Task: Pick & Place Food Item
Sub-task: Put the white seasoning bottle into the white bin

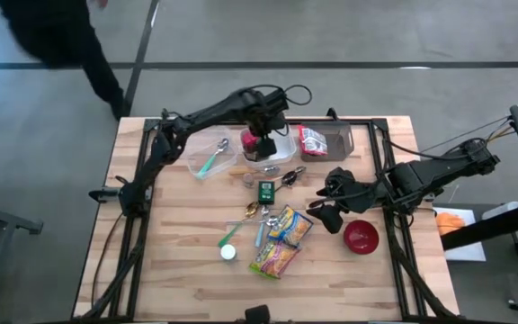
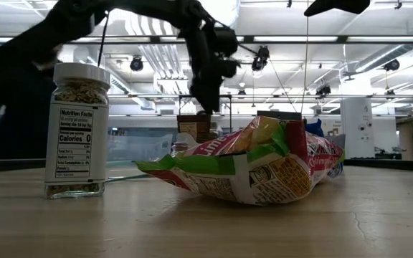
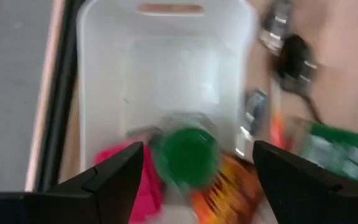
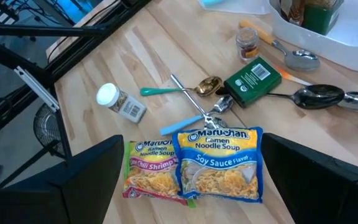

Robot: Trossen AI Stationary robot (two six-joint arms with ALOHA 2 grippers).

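You had the white bin [image 1: 281,151] near the tabletop's [image 1: 178,261] far edge, with a jar [image 3: 186,155] lying in it and the left tool [image 1: 261,135] directly above, while a clear dish [image 1: 207,160] holding a spoon [image 1: 214,158] sat just left of the bin and a tray [image 1: 340,139] with a packet [image 1: 314,141] just right. In front of the bin lay a small box [image 4: 254,79] and loose cutlery [image 4: 194,102], then two noodle packs [image 4: 194,165] side by side, with a spice jar [image 4: 120,102] to their left. The bowl [image 1: 361,237] sat right of the packs, beside the right tool [image 1: 331,207].
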